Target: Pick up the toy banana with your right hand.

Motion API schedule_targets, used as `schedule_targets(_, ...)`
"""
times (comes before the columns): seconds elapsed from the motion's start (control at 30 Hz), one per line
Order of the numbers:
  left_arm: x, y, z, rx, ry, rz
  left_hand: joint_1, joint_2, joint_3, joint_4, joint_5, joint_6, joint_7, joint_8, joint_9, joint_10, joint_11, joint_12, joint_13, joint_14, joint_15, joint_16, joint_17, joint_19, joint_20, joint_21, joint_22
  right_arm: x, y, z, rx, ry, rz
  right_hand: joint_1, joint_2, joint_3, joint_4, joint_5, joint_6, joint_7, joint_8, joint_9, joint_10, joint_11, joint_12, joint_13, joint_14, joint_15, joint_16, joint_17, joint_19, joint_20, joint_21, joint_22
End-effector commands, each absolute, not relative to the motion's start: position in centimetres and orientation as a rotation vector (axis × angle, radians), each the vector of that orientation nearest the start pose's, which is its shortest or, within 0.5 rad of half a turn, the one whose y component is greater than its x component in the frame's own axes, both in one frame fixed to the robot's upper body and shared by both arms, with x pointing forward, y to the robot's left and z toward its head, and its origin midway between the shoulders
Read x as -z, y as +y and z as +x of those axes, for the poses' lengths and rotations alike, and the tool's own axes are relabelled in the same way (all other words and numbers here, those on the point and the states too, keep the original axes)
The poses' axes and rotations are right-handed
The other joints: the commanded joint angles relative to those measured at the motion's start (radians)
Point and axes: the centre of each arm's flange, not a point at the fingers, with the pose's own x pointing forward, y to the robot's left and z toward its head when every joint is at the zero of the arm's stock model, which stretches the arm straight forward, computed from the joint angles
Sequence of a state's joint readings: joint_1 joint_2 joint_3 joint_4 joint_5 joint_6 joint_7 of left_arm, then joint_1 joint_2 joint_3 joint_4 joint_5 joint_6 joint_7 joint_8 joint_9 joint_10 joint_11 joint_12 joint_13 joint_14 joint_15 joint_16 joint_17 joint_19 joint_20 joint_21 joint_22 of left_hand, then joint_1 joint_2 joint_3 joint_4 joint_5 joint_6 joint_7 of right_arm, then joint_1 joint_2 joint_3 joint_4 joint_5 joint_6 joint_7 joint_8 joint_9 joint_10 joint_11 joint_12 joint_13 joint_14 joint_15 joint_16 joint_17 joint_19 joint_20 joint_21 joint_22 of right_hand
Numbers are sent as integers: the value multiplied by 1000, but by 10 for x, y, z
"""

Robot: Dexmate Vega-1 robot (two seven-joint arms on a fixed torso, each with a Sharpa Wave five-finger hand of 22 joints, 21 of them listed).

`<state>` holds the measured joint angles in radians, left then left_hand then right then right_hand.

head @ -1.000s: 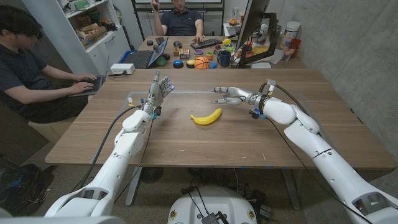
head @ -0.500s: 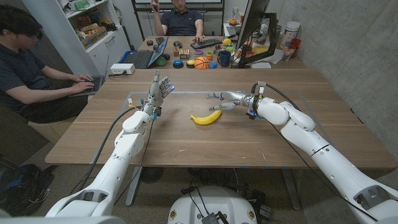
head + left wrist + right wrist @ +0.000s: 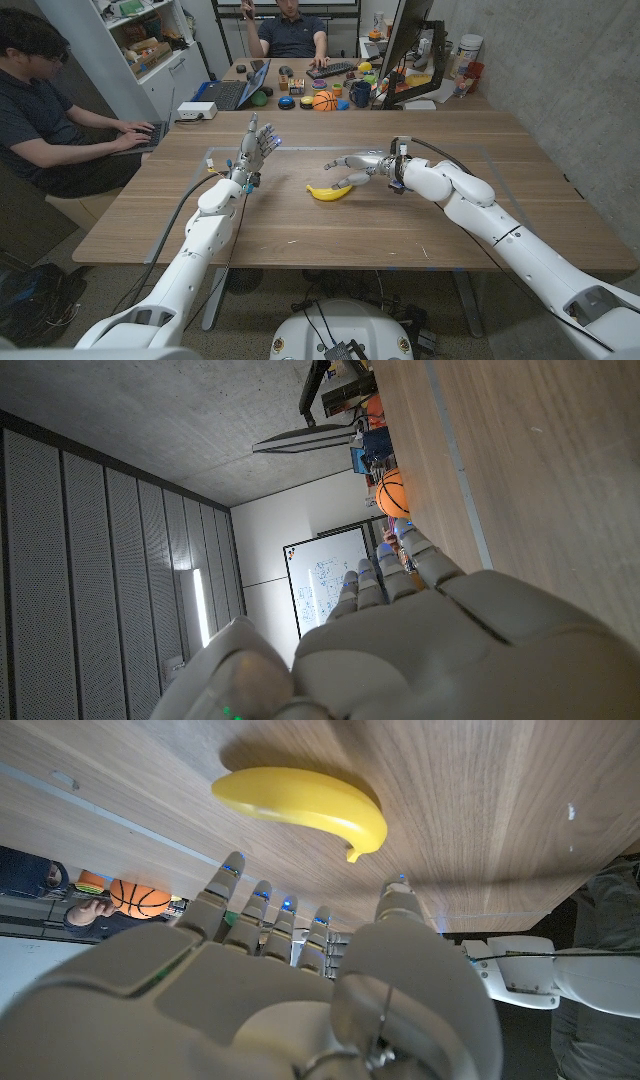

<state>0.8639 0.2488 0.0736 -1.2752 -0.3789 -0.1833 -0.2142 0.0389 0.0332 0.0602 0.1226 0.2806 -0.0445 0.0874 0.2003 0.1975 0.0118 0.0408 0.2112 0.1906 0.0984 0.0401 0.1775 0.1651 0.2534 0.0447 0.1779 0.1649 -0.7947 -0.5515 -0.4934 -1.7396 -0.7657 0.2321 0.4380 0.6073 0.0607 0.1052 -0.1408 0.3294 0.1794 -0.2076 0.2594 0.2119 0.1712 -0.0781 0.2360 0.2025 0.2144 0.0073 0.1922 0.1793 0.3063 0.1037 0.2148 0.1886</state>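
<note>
The toy banana [image 3: 331, 191] lies on its side on the wooden table [image 3: 300, 235], near the middle, its curve bowing toward the robot and its ends turned up toward the far edge. The right hand [image 3: 352, 166] hangs just beyond and above it, fingers spread and reaching across toward the robot's left, with nothing in its grasp. From the head view the fingertips overlap the banana's far end, but whether they actually touch it is hard to tell from that angle. In the right wrist view the banana [image 3: 302, 807] sits apart from the fingers [image 3: 262, 906], with a strip of bare wood between them, and the thumb stands off to one side of the banana's stem end.

The left hand [image 3: 256, 147] is raised above the table on the robot's left, palm upright and fingers pointing forward, holding nothing; it is well apart from the banana. In the left wrist view its palm side fills the foreground.

Beyond the table a person [image 3: 40, 105] types on a laptop at the left, and another person [image 3: 292, 30] sits at a cluttered desk where a small basketball [image 3: 324, 100] rests
</note>
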Motion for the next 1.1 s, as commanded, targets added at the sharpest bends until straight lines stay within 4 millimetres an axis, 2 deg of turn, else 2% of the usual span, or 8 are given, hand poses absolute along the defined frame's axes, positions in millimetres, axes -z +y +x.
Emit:
schedule_targets(0.03, 25, 284, 658, 214, -602, -64, 14, -2, -6, 1, 1, 6, 0, 5, 5, 8, 6, 5, 4, 8, -1, 7, 4, 13, 2, 7, 4, 10, -98, 580, -469, -745, -1760, 21, 2, 4, -10, 9, 15, -9, 7, 2, 1, 3, 6, 5, 2, -5, -2, 3, -3, -1, -1, 2)
schedule_targets(0.1, 25, 284, 658, 215, -602, -65, 14, -2, -6, 1, 1, 6, 0, 5, 5, 8, 6, 5, 4, 8, -2, 7, 4, 14, 3, 8, 4, 11, -96, 581, -474, -731, -1782, 32, -2, 4, -12, 15, 26, -11, 10, 3, -10, 9, 3, 6, -25, -2, -12, 4, -18, 7, -7, 2)
schedule_targets(0.53, 26, 283, 655, 219, -612, -70, 15, -1, -8, 0, 1, 12, -8, 6, 6, 14, -1, 6, 3, 14, -8, 8, 4, 16, 2, 8, 4, 9, -79, 590, -518, -665, -1880, 40, -4, 0, -5, 26, 49, -12, 15, 4, -32, 20, -4, 10, -57, -27, -15, 8, -49, 18, -16, 4)
schedule_targets(0.8, 27, 284, 653, 218, -619, -73, 15, -1, -9, 0, 0, 15, -10, 7, 6, 16, -2, 7, 3, 15, -8, 8, 5, 16, 3, 8, 4, 9, -76, 592, -529, -664, -1907, 41, -4, -2, -2, 30, 53, -12, 15, 4, -37, 21, -5, 11, -68, -24, -14, 10, -54, 18, -16, 4)
schedule_targets(1.1, 26, 284, 651, 223, -634, -80, 16, 0, -11, 0, 0, 19, -12, 8, 6, 20, -3, 7, 3, 18, -10, 8, 5, 18, 0, 8, 4, 8, -74, 586, -533, -706, -1954, 40, -9, -6, 0, 32, 56, -11, 15, 5, -39, 25, -5, 12, -75, -25, -13, 11, -58, 18, -16, 4)
